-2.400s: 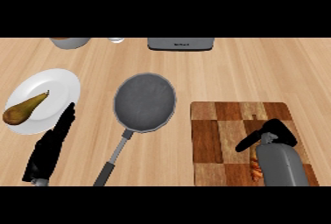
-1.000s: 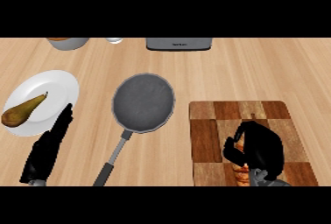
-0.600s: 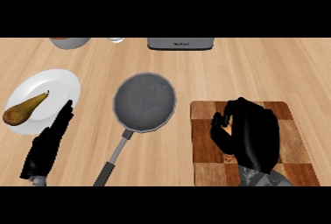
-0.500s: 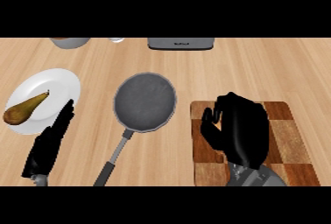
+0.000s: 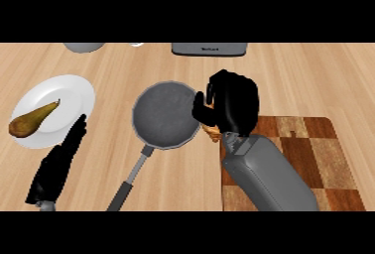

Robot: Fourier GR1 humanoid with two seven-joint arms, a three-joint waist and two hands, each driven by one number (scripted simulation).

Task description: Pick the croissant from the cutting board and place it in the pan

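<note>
Light wooden counter top (image 5: 307,79): it spreads on all sides of both hands, with open bare wood to the right of the right hand and between the two hands below the pan. Checkered brown wooden cutting board (image 5: 322,149): it lies below and to the right of the right hand, its left part covered by the grey right forearm (image 5: 267,173), its right edge well apart from the hand. Round grey metal pan with a long handle (image 5: 164,116): its rim lies just left of the right hand; the handle runs down and leftward toward the lower edge. White round plate (image 5: 70,92): it sits just above the left hand, near the left edge, and carries a brown pear (image 5: 31,121). Black right hand (image 5: 230,101): the fingers are curled round the golden-brown croissant (image 5: 212,131), of which only a small tip shows beneath the hand, at the pan's right rim. Black left hand (image 5: 62,156): it rests at the lower left with straight fingers pointing up, fingertips overlapping the plate's lower rim. A dark grey appliance (image 5: 209,48) and a grey bowl (image 5: 83,46) stand along the far edge, above both hands.
</note>
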